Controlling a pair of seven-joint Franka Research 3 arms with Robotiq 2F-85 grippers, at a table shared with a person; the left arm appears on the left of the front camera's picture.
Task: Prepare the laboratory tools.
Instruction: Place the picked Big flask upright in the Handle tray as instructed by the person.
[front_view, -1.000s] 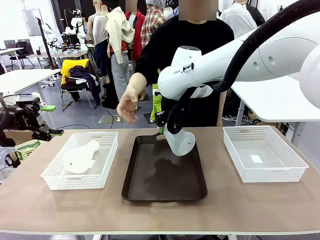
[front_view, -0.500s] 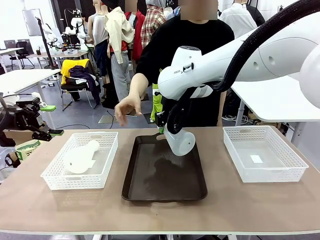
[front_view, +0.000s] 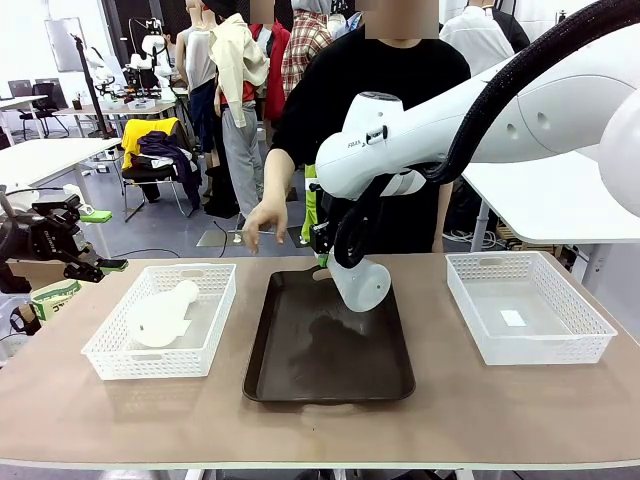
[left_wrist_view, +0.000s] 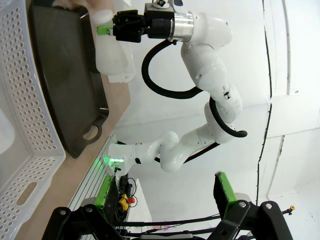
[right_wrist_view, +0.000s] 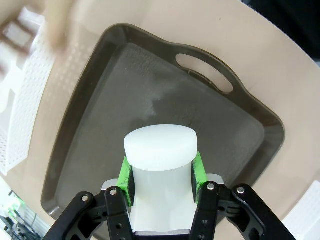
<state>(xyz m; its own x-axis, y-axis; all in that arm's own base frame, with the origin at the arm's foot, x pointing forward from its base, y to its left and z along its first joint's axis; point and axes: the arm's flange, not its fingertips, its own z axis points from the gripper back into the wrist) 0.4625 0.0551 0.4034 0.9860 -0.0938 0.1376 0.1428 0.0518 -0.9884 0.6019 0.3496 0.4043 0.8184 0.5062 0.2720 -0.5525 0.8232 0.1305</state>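
Clamping the neck of one flask (front_view: 362, 285) between green pads, my right gripper (front_view: 333, 262) is closed firmly on it over the far end of the tray (front_view: 300, 375). The flask's long axis runs nearly level, with the wide round base pointing toward the near side and the neck between my fingers. My left gripper (front_view: 103, 240) hangs by the table's (front_view: 450, 420) left side, its fingers spread wide and holding nothing.

I count two flasks. The second flask (front_view: 160, 318) lies on its side in the left basket (front_view: 110, 360), neck toward the far right. Both are frosted, translucent white cones with a narrow cylindrical neck. There are two white mesh baskets; the right basket (front_view: 590, 345) is rectangular and perforated like the left. The one tray is dark brown and oblong, with a grainy floor and a handle slot cut through its rim.
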